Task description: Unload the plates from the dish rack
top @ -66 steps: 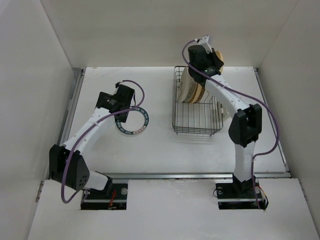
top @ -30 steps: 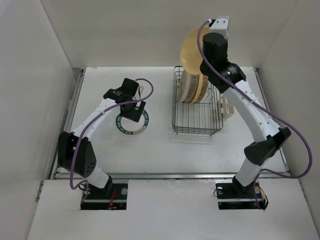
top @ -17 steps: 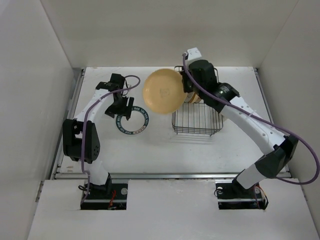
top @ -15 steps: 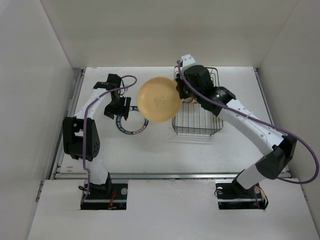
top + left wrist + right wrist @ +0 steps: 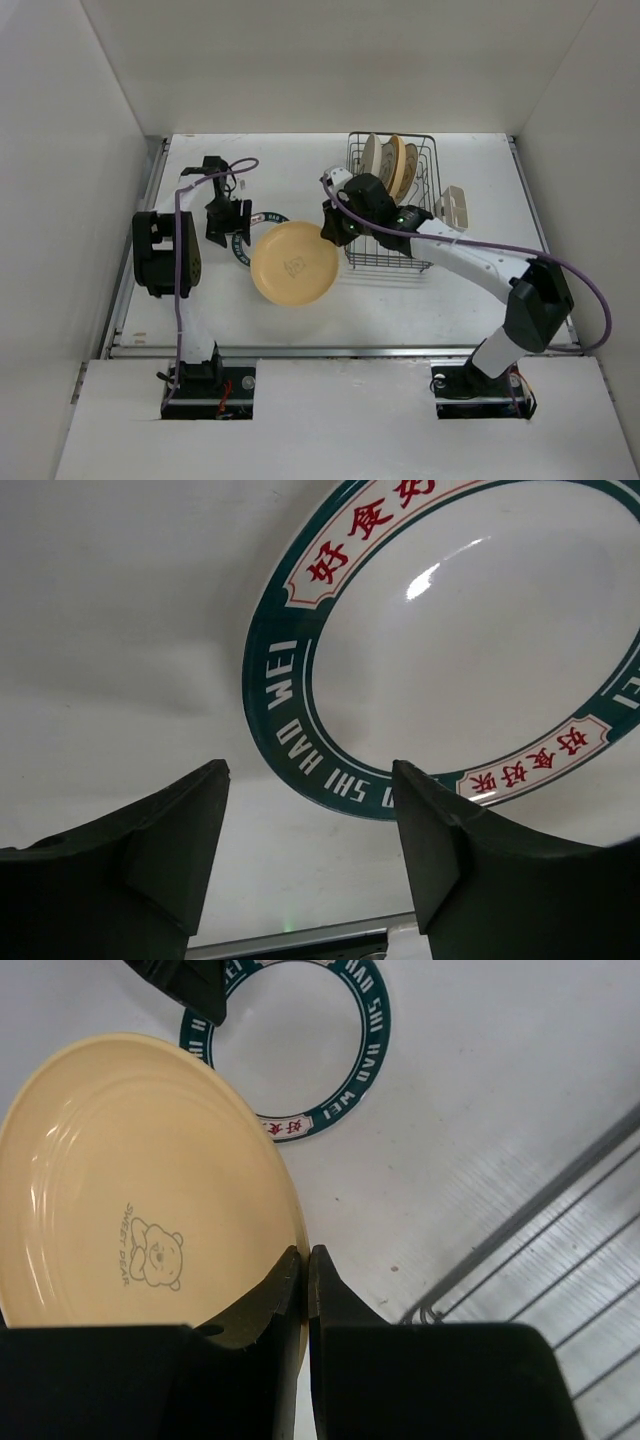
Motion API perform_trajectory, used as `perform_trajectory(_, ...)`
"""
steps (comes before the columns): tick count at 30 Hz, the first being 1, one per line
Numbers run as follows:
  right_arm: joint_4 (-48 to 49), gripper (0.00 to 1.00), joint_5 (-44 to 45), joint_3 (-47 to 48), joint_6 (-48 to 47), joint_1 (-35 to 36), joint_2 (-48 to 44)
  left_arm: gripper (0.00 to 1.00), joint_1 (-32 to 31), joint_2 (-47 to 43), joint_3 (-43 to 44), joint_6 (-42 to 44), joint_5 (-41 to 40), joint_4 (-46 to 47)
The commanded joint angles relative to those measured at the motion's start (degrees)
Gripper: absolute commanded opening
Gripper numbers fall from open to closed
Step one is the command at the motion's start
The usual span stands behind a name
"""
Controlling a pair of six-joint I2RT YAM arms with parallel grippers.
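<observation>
- The right arm point(image 5: 470, 255) reached from its base at the near right across to the left, its forearm stretched low over the near-left corner of the dish rack point(image 5: 395, 265) and its wrist aimed at the middle of the table point(image 5: 400, 310).
- The right end effector point(image 5: 332, 230) was clamped on the right rim of the yellow plate point(image 5: 293, 263). In the wrist view its two fingers point(image 5: 260, 1300) stood pressed together with the plate's edge pinched between them.
- The yellow plate lay nearly flat and face up, with a small bear drawing at its centre. It sat just left of the rack, near the middle of the table.
- From above, its far-left edge overlapped the green-ringed plate point(image 5: 262, 217). Whether the yellow plate touched the table could not be told.
- The left arm point(image 5: 160, 255) rose steeply from its base at the near left and ran along the left side toward the far edge. It then folded back at the wrist, pointing its tool down at the table.
- The left end effector point(image 5: 225, 232) had its fingers point(image 5: 170, 850) apart with nothing between them. It hung at the left edge of the green-ringed plate, whose lettered rim showed through the gap.
- Four plates point(image 5: 392, 162) stood on edge at the far end of the dish rack.
- A white caddy point(image 5: 452, 203) sat just right of the rack.
</observation>
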Motion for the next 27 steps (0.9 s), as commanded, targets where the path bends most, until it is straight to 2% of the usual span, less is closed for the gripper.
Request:
perform_trajectory(1,6.8,0.0,-3.9,-0.3,0.7,0.6,4.2,0.61,0.2,2.2,0.7,0.1,0.7,-0.2)
perform_trajectory(4,6.8,0.0,-5.8,0.9,0.2,1.1,8.4,0.53,0.2,4.3,2.0,-0.4,0.0,-0.2)
perform_trajectory(6,6.8,0.0,-7.0,1.5,0.2,1.1,9.6,0.51,0.8,5.5,2.1,-0.4,0.0,-0.2)
perform_trajectory(9,7.3,0.0,-7.5,0.8,-0.3,1.1,9.6,0.42,1.3,6.8,2.6,-0.4,0.0,0.4)
perform_trajectory(11,7.9,0.0,-8.1,0.8,-0.3,1.1,10.3,0.35,2.1,7.5,3.2,-0.4,2.3,0.4)
perform_trajectory(12,7.9,0.0,-8.1,0.8,-0.8,1.1,11.3,0.26,2.1,8.3,4.0,-0.4,3.1,0.4)
perform_trajectory(15,5.7,0.0,-8.1,2.9,-2.3,1.6,14.6,0.12,3.7,9.7,5.6,-0.9,5.8,-0.2)
perform_trajectory(17,3.3,0.0,-7.4,5.3,-3.7,2.1,17.2,0.06,5.4,10.3,6.3,-0.9,6.9,-0.2)
perform_trajectory(20,1.5,0.0,-7.4,8.0,-4.3,2.1,19.7,0.0,6.0,10.9,7.4,-0.9,9.2,1.2)
perform_trajectory(27,-0.2,0.0,-6.7,10.1,-6.0,3.2,23.2,0.0,7.7,12.7,10.9,-6.3,11.9,5.8)
